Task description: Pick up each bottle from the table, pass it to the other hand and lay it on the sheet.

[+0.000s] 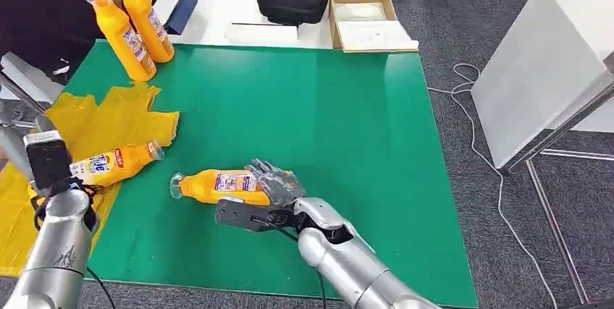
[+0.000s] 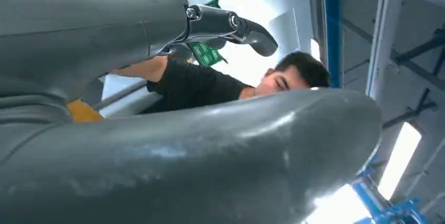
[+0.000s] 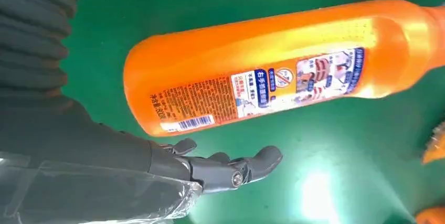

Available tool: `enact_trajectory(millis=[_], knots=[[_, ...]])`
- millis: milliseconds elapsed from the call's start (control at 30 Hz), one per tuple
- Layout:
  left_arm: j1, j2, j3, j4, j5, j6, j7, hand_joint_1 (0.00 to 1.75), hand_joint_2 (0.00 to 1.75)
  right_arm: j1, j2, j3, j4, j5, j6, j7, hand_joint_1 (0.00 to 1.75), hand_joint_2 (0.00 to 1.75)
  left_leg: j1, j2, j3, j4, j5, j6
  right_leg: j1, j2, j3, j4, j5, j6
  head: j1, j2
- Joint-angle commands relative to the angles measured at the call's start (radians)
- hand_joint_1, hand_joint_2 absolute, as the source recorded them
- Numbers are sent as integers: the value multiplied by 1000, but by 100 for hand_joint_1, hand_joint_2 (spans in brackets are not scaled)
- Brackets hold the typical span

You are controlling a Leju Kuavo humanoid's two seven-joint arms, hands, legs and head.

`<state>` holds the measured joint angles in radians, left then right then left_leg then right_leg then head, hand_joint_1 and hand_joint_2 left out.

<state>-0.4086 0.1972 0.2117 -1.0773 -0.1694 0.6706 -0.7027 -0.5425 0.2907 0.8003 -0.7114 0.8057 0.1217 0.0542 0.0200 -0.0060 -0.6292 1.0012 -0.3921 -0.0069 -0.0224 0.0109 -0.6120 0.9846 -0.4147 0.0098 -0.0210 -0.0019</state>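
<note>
Fingers [image 3: 252,163] spread beside orange bottle [image 3: 273,66] (right hand) | lying sideways, printed label | left: cannot tell

Four orange bottles are counted: two upright [image 1: 119,32] [image 1: 146,16] at the green table's far left corner and two lying [image 1: 116,163] [image 1: 217,185], one near its left edge and one nearer the middle.

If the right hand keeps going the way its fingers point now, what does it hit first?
Most likely the orange bottle lying on the green mat. The right hand is open at its base end; whether it touches yet is unclear.
</note>
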Motion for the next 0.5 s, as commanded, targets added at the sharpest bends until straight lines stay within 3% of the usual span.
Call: enact_trajectory(millis=[33, 500], knots=[[-98, -29, -53, 74, 29, 0, 5, 0, 0, -103, 58, 9, 222, 10, -3, -6, 0, 175, 0, -5, 3, 1, 0, 1, 1, -6, 5, 0, -2, -2, 0, 0], [-91, -25, -52, 60, 38, -6, 5, 0, 0, -127, 58, 50, 230, 8, 12, 21, 0, 175, 0, -2, 2, 0, 0, 0, 0, -3, 3, 0, -1, -1, 0, 0]])
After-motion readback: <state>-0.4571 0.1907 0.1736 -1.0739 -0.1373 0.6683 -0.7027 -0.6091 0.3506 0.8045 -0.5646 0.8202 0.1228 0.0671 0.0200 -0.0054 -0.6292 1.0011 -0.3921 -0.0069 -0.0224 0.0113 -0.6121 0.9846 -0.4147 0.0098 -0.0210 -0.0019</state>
